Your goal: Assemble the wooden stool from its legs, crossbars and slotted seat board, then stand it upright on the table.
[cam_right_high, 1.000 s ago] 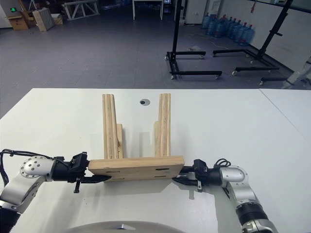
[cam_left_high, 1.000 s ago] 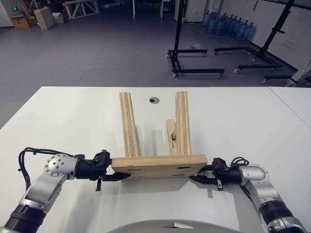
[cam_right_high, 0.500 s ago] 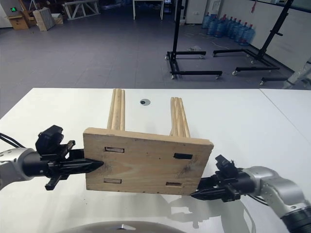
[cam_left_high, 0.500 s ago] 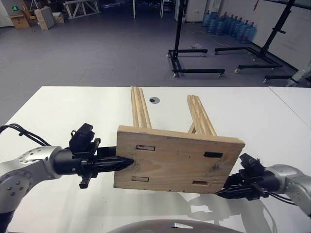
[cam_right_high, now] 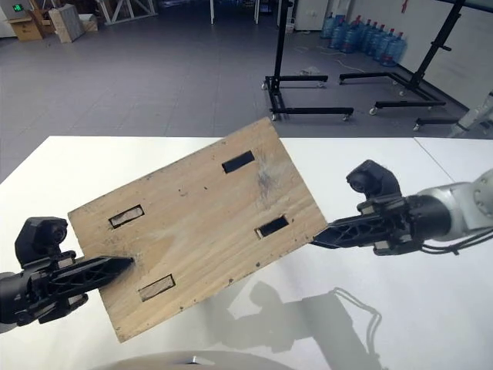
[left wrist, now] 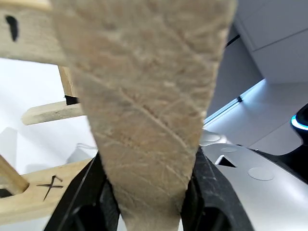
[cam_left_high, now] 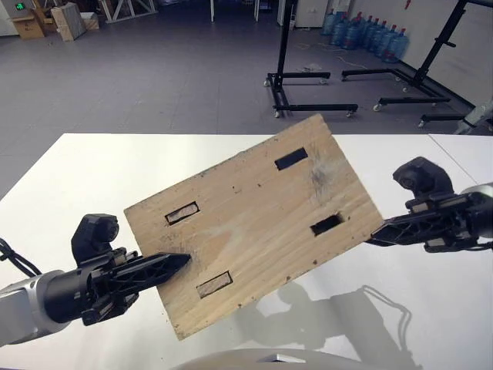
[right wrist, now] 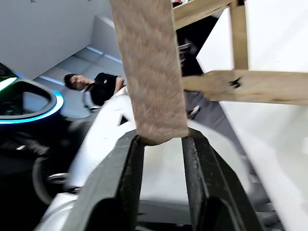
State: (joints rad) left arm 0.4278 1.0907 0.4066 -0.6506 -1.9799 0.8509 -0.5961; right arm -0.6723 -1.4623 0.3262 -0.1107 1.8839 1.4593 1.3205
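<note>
The assembled wooden stool hangs in the air above the white table (cam_left_high: pixel 77 169). Its slotted seat board (cam_left_high: pixel 254 231) faces me and is tilted, with the right side higher. The legs are hidden behind the board in the eye views. My left gripper (cam_left_high: pixel 181 262) is shut on the board's lower left edge. My right gripper (cam_left_high: pixel 375 237) is at the right edge. In the left wrist view the board's edge (left wrist: pixel 144 120) sits between the black fingers (left wrist: pixel 91 197), with a crossbar (left wrist: pixel 53 111) behind. The right wrist view shows the board's edge (right wrist: pixel 149 72) just beyond the fingertips (right wrist: pixel 127 178), and a crossbar (right wrist: pixel 245 86) beyond.
The stool's shadow (cam_left_high: pixel 331 324) falls on the table's near right part. A second white table (cam_left_high: pixel 470 150) adjoins at the right. Black wheeled stands (cam_left_high: pixel 308 77) and blue water bottles (cam_left_high: pixel 370 35) are on the floor far behind.
Both grippers have lifted the stool off the table and turned it, so the seat board now faces me. The right side rose higher and the legs went out of sight.
</note>
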